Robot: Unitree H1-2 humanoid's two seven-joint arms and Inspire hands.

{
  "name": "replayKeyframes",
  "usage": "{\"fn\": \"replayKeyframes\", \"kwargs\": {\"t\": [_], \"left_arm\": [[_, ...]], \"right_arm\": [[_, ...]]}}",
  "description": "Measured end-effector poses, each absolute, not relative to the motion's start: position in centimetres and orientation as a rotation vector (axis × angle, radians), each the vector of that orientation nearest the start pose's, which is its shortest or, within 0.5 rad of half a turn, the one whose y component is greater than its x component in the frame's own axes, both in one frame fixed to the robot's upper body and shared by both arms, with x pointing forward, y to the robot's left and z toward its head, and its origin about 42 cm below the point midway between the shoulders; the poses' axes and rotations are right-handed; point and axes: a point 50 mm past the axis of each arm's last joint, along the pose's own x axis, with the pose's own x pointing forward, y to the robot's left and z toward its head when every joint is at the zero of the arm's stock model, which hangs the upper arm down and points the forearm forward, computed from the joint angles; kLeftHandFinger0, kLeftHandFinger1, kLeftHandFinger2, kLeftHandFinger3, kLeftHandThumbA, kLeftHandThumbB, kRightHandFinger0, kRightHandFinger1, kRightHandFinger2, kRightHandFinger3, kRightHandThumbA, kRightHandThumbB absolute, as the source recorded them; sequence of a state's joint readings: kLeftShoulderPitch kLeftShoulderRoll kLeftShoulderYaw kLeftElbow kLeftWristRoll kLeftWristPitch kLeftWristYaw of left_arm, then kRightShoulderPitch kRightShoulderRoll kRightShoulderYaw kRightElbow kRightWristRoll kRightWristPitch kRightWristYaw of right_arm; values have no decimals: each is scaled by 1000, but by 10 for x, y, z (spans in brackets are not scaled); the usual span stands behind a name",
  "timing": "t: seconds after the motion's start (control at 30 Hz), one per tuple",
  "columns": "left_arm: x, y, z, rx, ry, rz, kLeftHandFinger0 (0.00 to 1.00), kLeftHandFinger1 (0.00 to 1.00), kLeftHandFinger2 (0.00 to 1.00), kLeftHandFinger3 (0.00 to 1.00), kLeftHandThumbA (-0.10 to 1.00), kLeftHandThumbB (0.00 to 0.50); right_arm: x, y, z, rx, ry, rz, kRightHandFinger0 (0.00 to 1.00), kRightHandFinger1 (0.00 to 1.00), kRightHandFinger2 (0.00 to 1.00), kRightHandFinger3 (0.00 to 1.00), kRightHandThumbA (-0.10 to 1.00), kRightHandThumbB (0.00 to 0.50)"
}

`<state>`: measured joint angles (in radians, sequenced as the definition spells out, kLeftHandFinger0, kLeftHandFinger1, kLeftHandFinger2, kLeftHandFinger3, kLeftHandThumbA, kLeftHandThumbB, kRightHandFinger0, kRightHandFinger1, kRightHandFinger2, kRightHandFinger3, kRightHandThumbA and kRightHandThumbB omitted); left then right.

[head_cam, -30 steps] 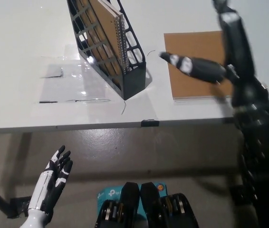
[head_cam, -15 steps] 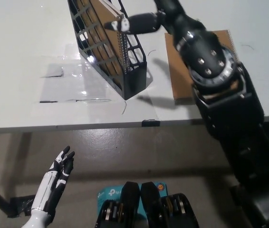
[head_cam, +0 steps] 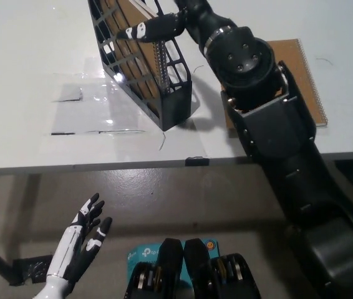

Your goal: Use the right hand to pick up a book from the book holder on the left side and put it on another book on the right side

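White table (head_cam: 45, 140) over grey floor (head_cam: 226, 199) bears book holder (head_cam: 164, 99).

A black lattice-walled book holder (head_cam: 164, 93) stands on a white table (head_cam: 33, 56), holding a brown-covered book (head_cam: 140, 59) with silver spiral binding. A matching brown book (head_cam: 307, 81) lies flat beside the black right hand (head_cam: 154, 28). The white left hand (head_cam: 80, 240) has black-tipped fingers.

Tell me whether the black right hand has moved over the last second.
Yes. The black right hand has swung leftward from above the flat brown book to the black mesh book holder, which has stayed put.
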<state>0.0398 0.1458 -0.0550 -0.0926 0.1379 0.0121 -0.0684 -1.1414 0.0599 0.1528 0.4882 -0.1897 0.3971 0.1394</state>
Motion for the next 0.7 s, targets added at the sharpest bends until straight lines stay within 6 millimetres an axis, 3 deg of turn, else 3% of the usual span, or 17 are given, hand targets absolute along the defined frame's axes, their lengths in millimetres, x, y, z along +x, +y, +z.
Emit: {"fn": "replayKeyframes", "kwargs": {"t": [0.1, 0.27, 0.7], "left_arm": [[269, 239, 110, 290, -33, -116, 1000, 1000, 1000, 1000, 746, 0], [267, 239, 111, 297, -36, -118, 1000, 1000, 1000, 1000, 691, 0], [267, 240, 111, 300, -36, -120, 1000, 1000, 1000, 1000, 738, 4]], "right_arm": [[515, -18, 397, -397, -209, 435, 1000, 1000, 1000, 1000, 1000, 409], [527, -20, 385, -381, -134, 430, 1000, 1000, 1000, 1000, 1000, 427], [539, -23, 362, -360, -44, 420, 1000, 1000, 1000, 1000, 1000, 394]]}}
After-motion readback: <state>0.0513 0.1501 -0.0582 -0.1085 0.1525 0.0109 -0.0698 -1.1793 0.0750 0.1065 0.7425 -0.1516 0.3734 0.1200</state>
